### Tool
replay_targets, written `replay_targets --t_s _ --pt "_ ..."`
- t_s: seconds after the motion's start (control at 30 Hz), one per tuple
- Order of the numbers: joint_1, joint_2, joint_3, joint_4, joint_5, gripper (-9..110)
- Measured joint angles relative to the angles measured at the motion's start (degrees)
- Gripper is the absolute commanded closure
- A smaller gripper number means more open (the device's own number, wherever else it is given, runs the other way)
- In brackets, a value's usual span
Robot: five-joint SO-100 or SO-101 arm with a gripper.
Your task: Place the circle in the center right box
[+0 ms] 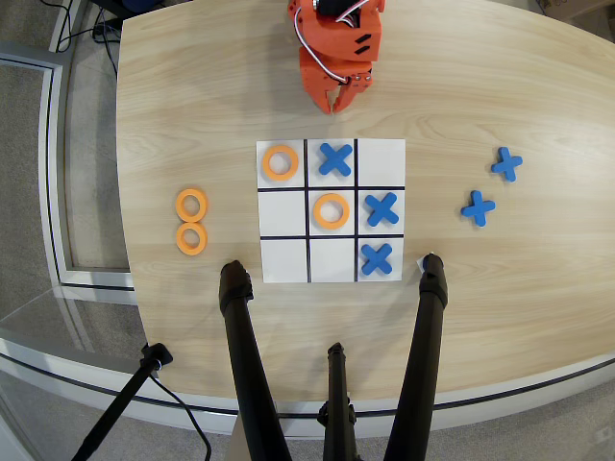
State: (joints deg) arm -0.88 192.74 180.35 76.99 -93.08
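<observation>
Two loose orange circles lie on the wooden table left of the board in the overhead view, one (191,204) just above the other (192,238). The white nine-cell board (332,144) holds orange rings in its top left (280,162) and central (331,210) cells. Blue crosses sit in the top middle (334,159), middle right (381,208) and bottom right (377,257) cells. The middle row's end cell opposite that row's cross (282,211), on the view's left, is empty. My orange gripper (344,99) hangs above the board's far edge, shut and holding nothing.
Two spare blue crosses (506,163) (478,207) lie right of the board. Black tripod legs (240,355) (428,336) rise from the near table edge below the board. The table's left edge runs close to the loose rings.
</observation>
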Motion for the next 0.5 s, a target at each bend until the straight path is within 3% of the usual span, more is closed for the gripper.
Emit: replay_targets --t_s 0.5 --pt "-0.88 -14.85 -7.21 -2.02 0.26 89"
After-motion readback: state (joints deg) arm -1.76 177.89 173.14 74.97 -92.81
